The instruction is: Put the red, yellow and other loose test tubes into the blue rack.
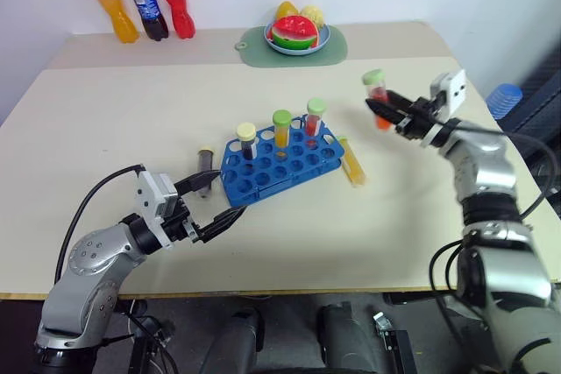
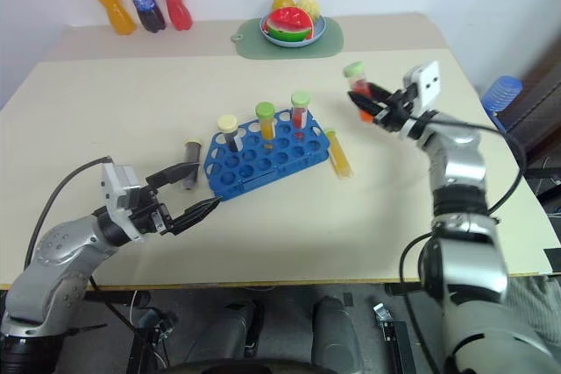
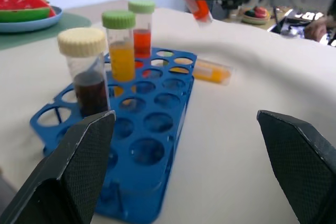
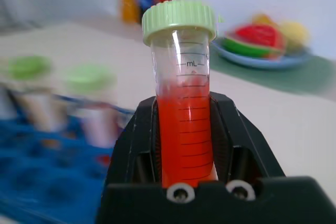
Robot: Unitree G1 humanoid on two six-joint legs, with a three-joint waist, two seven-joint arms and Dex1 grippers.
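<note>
The blue rack (image 1: 280, 164) sits mid-table with three capped tubes upright in its back row: a dark one with a cream cap (image 1: 246, 141), a yellow-orange one (image 1: 281, 129) and a red one (image 1: 314, 120), both green-capped. My right gripper (image 1: 380, 109) is shut on a red test tube (image 1: 377, 94) with a green cap, held in the air to the right of the rack. A yellow-orange tube (image 1: 352, 164) lies on the table by the rack's right end. A dark tube (image 1: 205, 160) lies at its left end. My left gripper (image 1: 221, 201) stands open at the rack's near-left corner, holding nothing.
Three soda bottles (image 1: 140, 2) stand at the table's back left. A green mat with a fruit plate (image 1: 296, 37) is at the back centre. The table's front edge (image 1: 289, 291) runs beneath my left arm.
</note>
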